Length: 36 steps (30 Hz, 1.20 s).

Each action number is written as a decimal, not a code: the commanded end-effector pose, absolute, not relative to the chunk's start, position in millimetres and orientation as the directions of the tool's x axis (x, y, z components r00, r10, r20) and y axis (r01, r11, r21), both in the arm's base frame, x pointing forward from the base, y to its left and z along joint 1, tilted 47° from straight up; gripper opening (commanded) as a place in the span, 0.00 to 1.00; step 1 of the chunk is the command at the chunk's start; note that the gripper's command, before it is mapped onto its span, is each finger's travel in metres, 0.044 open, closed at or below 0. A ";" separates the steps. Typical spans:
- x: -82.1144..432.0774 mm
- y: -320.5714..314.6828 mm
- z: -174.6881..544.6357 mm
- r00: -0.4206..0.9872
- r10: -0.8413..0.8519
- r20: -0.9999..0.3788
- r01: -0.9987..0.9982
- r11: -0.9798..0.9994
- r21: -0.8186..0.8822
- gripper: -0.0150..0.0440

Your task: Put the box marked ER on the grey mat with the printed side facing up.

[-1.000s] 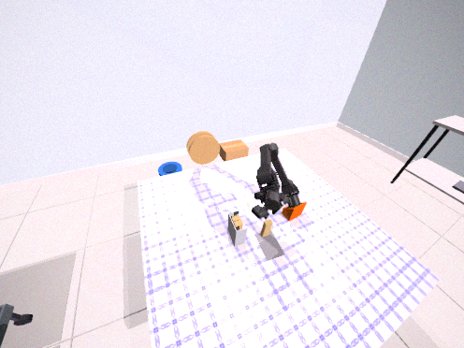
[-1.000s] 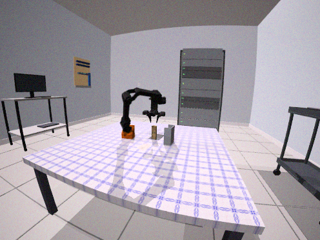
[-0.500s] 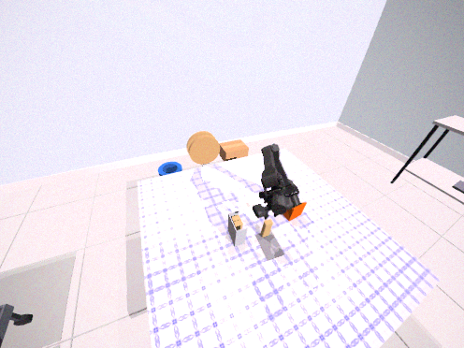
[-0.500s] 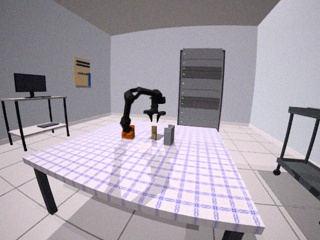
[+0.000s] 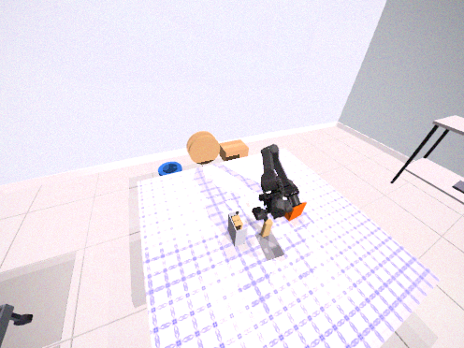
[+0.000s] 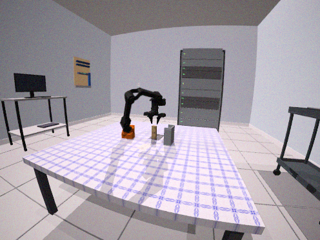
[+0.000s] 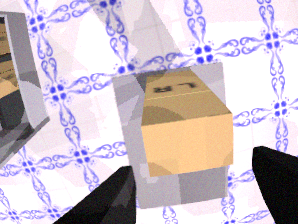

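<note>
Pale, faintly grainy walls and square floor tiles enclose the station. Item: one slatted grey server rack (image 6: 179, 97), tall and rectangular, with small green lights. Item: one flat black monitor (image 6: 30, 82) on a light-topped, black-legged desk (image 6: 42, 97). Item: one dark cart (image 6: 304, 111) with a caster.

Item: one table (image 5: 327, 281) (image 6: 142, 168) (image 7: 90, 117), its white cover patterned with blue-violet checks and curling, chain-like motifs. Behind it, from my top view: a thick tan disc (image 5: 202, 147), a tan block (image 5: 234, 149) and a blue ring-shaped object (image 5: 162, 171).

Item: one grey mat (image 5: 275, 253) (image 6: 159, 137) (image 7: 205, 192), thin, smooth and rectangular. On it, one tan box (image 5: 267, 228) (image 6: 154, 132) (image 7: 187, 145), narrow, matte, square-edged, standing on end. Its dark print is on an upright side, upside down to my wrist view; I read it as LR, so the printed side is not up.

Item: one grey bin (image 5: 239, 239) (image 6: 168, 137) (image 7: 35, 90), straight-walled, just beside the mat, with tan boxes (image 5: 237, 221) (image 7: 9, 67) inside. The ER box is presumably one of these, but I cannot tell which.

Item: one jointed black arm (image 5: 268, 170) (image 6: 128, 108), beside an orange angular piece (image 5: 296, 211) (image 6: 128, 135). Its gripper (image 5: 267, 215) (image 6: 154, 122) (image 7: 194, 167) is part-open, holding nothing, tapered black fingers pointing down above the standing box.
</note>
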<state>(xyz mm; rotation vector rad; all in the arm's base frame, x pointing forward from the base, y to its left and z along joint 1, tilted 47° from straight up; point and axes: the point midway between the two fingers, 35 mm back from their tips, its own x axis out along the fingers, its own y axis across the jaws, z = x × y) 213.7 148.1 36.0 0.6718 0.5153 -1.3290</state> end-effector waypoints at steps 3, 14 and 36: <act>215.9 138.8 28.3 0.178 -0.707 -0.685 0.984 0.105 0.147 0.65; 217.6 129.9 20.4 0.178 -0.707 -0.684 0.983 0.105 0.147 0.65; 216.9 132.2 21.5 0.176 -0.706 -0.686 0.984 0.102 0.148 0.51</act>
